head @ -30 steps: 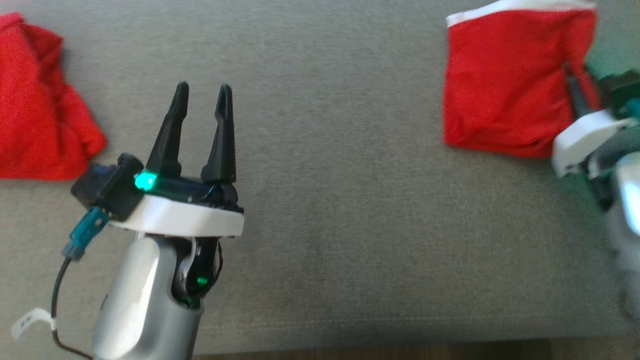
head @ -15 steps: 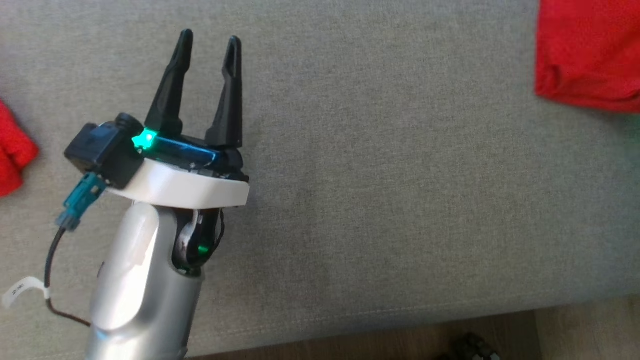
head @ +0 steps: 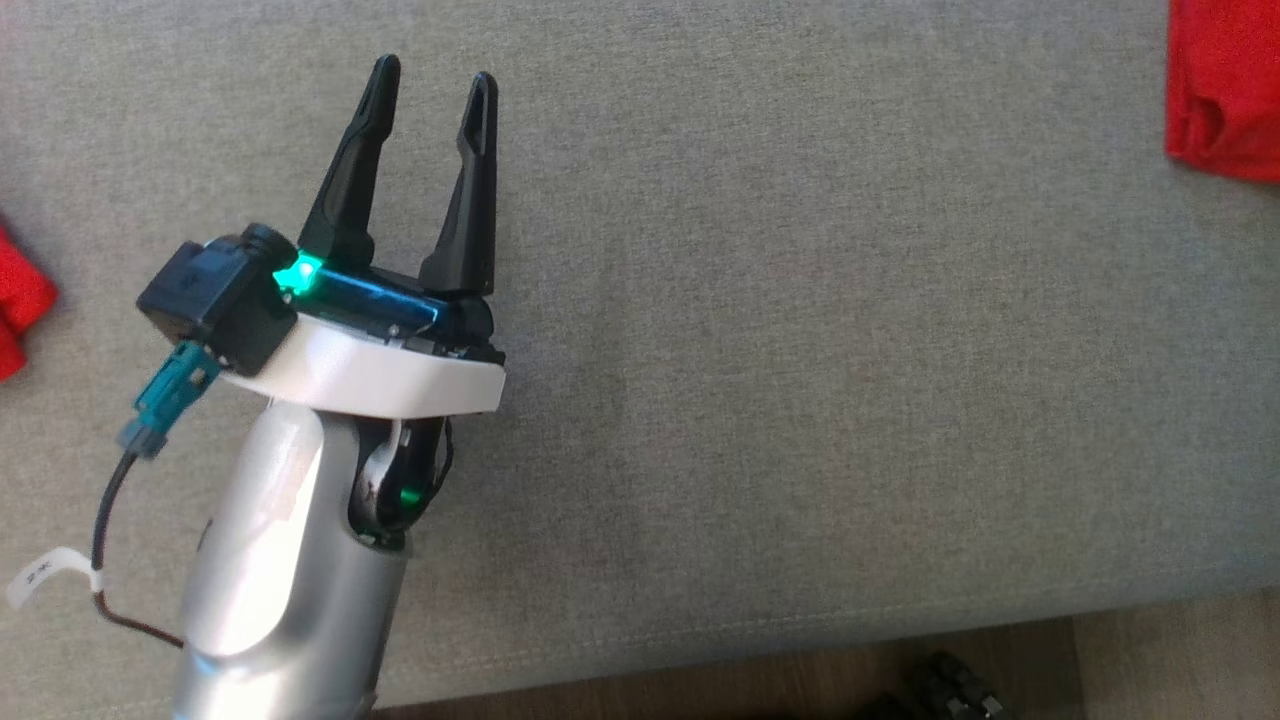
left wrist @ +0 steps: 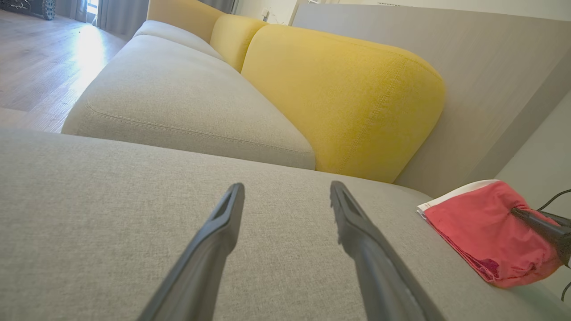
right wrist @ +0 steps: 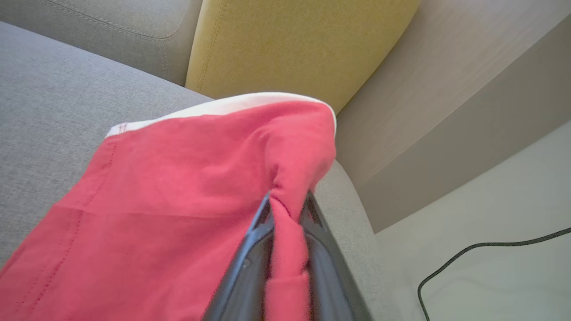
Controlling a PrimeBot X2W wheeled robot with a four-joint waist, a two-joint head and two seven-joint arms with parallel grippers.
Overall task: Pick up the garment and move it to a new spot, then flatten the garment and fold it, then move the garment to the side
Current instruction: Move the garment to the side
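The garment (right wrist: 178,191) is a red cloth with a white band, lying folded near the right end of the grey sofa seat (head: 800,350). My right gripper (right wrist: 287,200) is shut on a raised fold at its edge. From the left wrist view the garment (left wrist: 482,227) sits at the right, with one right finger (left wrist: 533,221) on it. In the head view its corner (head: 1225,90) lies at the top right. My left gripper (head: 434,75) hovers open and empty over bare seat, far left of the garment; its fingertips (left wrist: 236,191) are well apart.
Another red cloth (head: 15,310) peeks in at the left edge of the seat. Yellow back cushions (left wrist: 348,98) and a pale wall panel stand behind the sofa. The seat's front edge and wooden floor (head: 1150,650) lie below. A black cable (right wrist: 468,258) trails beside the sofa's right end.
The head camera has shifted, so both red cloths now sit nearer the picture's edges and floor shows at the bottom. The left gripper stays open.
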